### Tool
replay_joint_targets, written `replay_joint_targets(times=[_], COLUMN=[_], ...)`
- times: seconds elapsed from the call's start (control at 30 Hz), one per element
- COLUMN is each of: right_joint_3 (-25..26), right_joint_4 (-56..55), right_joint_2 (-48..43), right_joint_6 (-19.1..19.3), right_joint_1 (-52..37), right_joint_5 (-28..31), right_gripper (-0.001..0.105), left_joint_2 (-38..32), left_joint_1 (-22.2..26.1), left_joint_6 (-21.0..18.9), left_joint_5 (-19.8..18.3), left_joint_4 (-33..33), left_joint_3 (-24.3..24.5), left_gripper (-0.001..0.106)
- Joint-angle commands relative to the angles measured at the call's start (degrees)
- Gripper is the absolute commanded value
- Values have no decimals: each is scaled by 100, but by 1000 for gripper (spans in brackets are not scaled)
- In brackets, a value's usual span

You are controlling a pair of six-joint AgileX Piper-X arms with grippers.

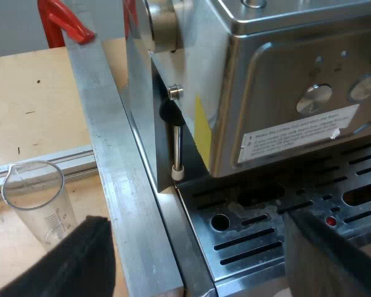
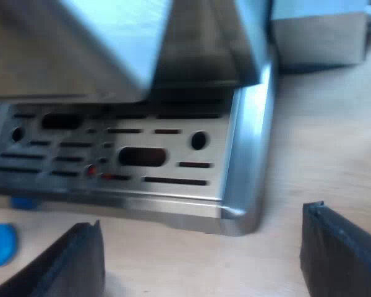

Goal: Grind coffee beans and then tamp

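Espresso machine (image 1: 284,93): brushed steel, knobs and label on front, slotted drip tray (image 1: 266,229) below w/ a red dot. It is seen close to left gripper (image 1: 204,263), fingers spread wide, nothing held. Clear measuring glass (image 1: 34,195) is stood on wood table (image 1: 25,93) nearby. Right gripper (image 2: 204,260) is spread wide too, empty, near tray's corner. Blue tamper (image 2: 0,243) is seen on table just beside tray.

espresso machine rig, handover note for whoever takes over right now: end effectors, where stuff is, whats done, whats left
Left end effector: open, empty, over the edge of the drip tray below the espresso machine front.
Right end effector: open, empty, above the table just off the tray's corner.
Measuring glass: upright on the table, looks empty, apart from the machine.
Likely the blue tamper: on the table by the tray's edge.
Done: no sign of grinding or tamping.
Left: grind, then tamp.
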State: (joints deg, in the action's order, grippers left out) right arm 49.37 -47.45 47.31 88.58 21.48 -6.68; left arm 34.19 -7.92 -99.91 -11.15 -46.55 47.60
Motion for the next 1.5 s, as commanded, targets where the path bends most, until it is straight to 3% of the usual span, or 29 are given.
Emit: replay_joint_targets(times=[0.03,0.4,0.67,1.0,1.5], right_joint_3=[69,69,69,69,69], right_joint_4=[-397,-1171,-1385,-1456,-1493], right_joint_2=[-45,-445,-1371,-2760,-4585], right_joint_6=[447,1555,1733,1759,1803], right_joint_1=[-719,-1986,-2028,-2028,-2014], right_joint_5=[-211,-645,-645,-607,-624], right_gripper=[67,67,67,67,67], left_joint_2=[-14,-14,-386,-1392,-2681], left_joint_1=[13,13,13,13,13], left_joint_6=[-62,-11,-11,-11,-11], left_joint_5=[23,335,388,364,365], left_joint_4=[-44,-286,-551,-679,-1376], left_joint_3=[23,23,23,23,-240], left_gripper=[61,61,61,61,61])
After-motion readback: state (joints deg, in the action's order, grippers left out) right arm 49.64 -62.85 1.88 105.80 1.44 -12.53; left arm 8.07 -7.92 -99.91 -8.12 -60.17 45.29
